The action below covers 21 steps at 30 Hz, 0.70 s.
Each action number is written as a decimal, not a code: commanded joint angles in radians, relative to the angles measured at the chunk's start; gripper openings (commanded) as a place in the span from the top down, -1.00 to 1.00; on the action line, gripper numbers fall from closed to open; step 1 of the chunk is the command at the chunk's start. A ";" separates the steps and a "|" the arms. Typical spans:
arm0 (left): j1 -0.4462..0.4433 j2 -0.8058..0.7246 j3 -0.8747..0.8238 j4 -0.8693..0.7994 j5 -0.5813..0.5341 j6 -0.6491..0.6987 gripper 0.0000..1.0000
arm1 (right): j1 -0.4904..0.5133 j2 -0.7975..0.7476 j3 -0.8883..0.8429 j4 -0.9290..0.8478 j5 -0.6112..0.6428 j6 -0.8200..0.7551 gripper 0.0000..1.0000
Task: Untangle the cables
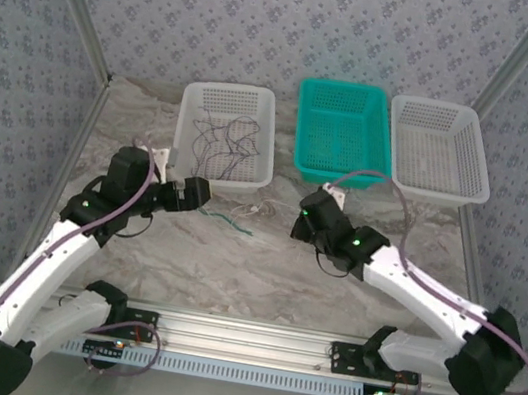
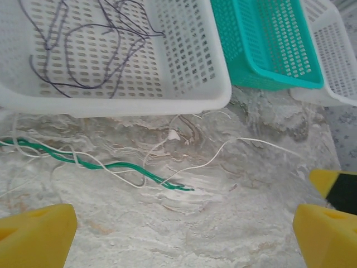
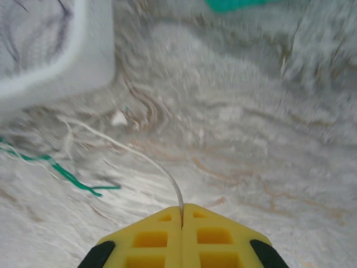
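Two seemingly limp, light cables, the green cable point(image 2: 117, 166) and the white cable point(image 3: 150, 162), lay twisted on the worktop point(image 2: 234, 223) beside the left basket point(image 2: 139, 103). Your right fingers point(image 3: 150, 237) clenched the white one; your left fingers point(image 2: 33, 234) were released, suited to take the green end.

- Left basket point(image 1: 232, 88) and right basket point(image 1: 441, 107): white.
- Middle basket point(image 1: 348, 88): teal.
- Cables in the left basket point(image 1: 221, 138): dark purple.
- Green cable point(image 2: 120, 166) and white cable point(image 3: 174, 187) on the table.
- Table point(image 1: 264, 258): grey-beige marbling.
- Walls point(image 1: 274, 17): pale blue-grey with a small flower print.
- Left gripper point(image 2: 184, 218) and right gripper point(image 3: 182, 211): yellow fingers.
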<state>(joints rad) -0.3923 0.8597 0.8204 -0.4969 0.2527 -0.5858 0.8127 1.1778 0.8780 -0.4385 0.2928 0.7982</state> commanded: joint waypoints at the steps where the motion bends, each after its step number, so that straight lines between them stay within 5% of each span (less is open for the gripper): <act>1: -0.049 0.013 -0.060 0.166 0.035 -0.062 -0.96 | -0.021 -0.060 0.035 -0.025 0.006 -0.064 1.00; 11: -0.340 0.173 -0.134 0.519 -0.141 -0.083 -0.91 | -0.020 -0.195 0.176 0.080 -0.225 -0.114 1.00; 21: -0.367 0.295 -0.064 0.531 -0.269 -0.026 -0.91 | -0.017 -0.263 0.409 0.075 -0.319 -0.176 1.00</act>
<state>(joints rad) -0.7540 1.1393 0.7029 -0.0120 0.0479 -0.6426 0.7906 0.9272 1.2198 -0.3840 0.0151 0.6674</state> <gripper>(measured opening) 0.956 0.062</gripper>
